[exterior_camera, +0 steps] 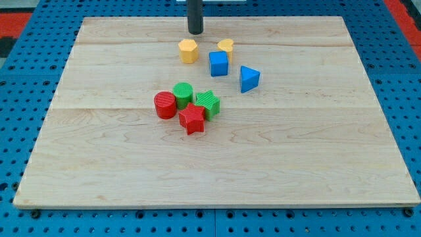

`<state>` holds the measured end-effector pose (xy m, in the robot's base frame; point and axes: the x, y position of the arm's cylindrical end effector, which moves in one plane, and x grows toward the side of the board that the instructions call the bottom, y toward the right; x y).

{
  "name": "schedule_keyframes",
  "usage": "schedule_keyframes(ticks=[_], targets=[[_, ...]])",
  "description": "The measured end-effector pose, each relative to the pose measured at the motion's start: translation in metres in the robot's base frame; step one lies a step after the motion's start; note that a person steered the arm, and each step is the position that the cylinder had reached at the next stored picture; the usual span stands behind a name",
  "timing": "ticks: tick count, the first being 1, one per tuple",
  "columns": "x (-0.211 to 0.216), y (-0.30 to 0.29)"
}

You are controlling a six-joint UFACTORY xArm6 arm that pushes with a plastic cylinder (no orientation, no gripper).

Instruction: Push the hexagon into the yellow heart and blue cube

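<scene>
Rod: a straight dark rod comes down from the view's top edge, upright, ending at my tip (195,32) on the wooden board (99,164).
Gripper state: the arm carries no gripper, so nothing stands apart, together or clamped; only the bare rod end shows.
Tip and blocks: my tip sits at about 12 o'clock of the yellow hexagon (188,51), near it with a small strip of board between them; it touches no block.
Hexagon: it lies in the upper middle of the board, at about 10 o'clock of the blue cube (218,64) and at 9 o'clock of the yellow heart (225,47), apart from both.
Heart and cube: the yellow heart sits at 12 o'clock of the blue cube, just beside it; whether they touch cannot be told.
Blue triangle (248,78): at about 4 o'clock of the blue cube, near it but apart.
Cluster: a red cylinder (164,105), green cylinder (183,93), green star (208,103) and red star (192,119) are packed together near the board's middle, at about 6 o'clock of the hexagon and well apart from it.
Containers: the board is flat and holds all eight blocks on its top; it rests on a blue pegboard (26,131).
</scene>
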<state>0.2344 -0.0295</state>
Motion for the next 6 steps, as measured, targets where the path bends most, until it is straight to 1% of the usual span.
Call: schedule_keyframes(ticks=[2,3,4,5,6], targets=[[0.000,-0.047],[0.012,-0.060],[0.061,-0.052],[0.086,-0.008],[0.092,0.041]])
